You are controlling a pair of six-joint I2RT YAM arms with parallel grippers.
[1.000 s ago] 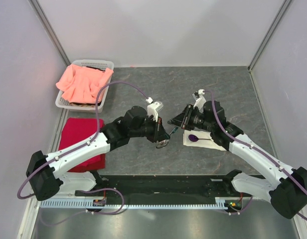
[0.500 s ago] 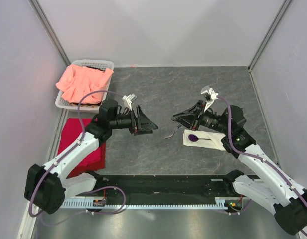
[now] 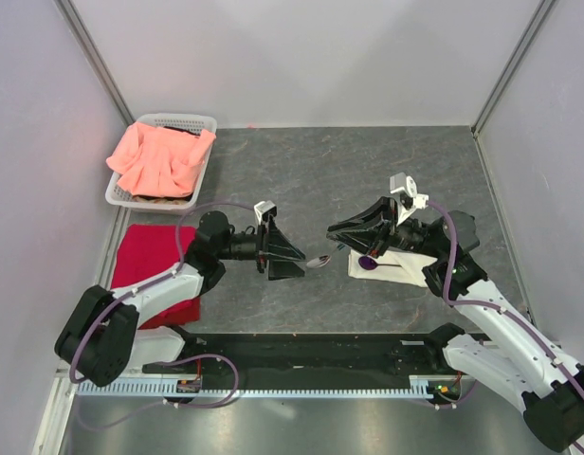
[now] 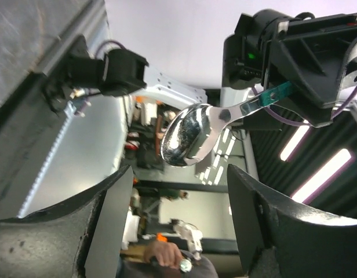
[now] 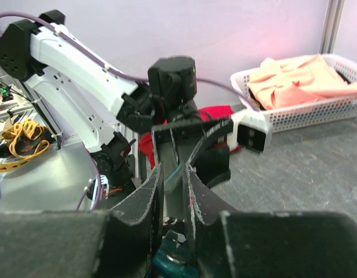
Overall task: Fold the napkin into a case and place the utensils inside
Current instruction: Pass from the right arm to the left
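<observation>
Right gripper (image 5: 174, 174) clamps the spoon (image 4: 187, 136) by its handle. The bowl projects forward, just ahead of the left gripper (image 3: 294, 261), whose jaws stand wide apart. The case (image 3: 410, 268) lies beneath the right gripper.

The left arm (image 3: 155, 289) and right arm (image 3: 501, 318) are showing white shells, black joints and looping purple cables (image 3: 211, 205). The left tool (image 3: 303, 264) and right tool (image 3: 336, 235) are looking black.

Pink cloth (image 3: 159, 156) sitting heaped in white basket (image 3: 181, 118), far left; red cloth (image 3: 148, 248) lying flat on grey bench (image 3: 368, 166) just beside it.
</observation>
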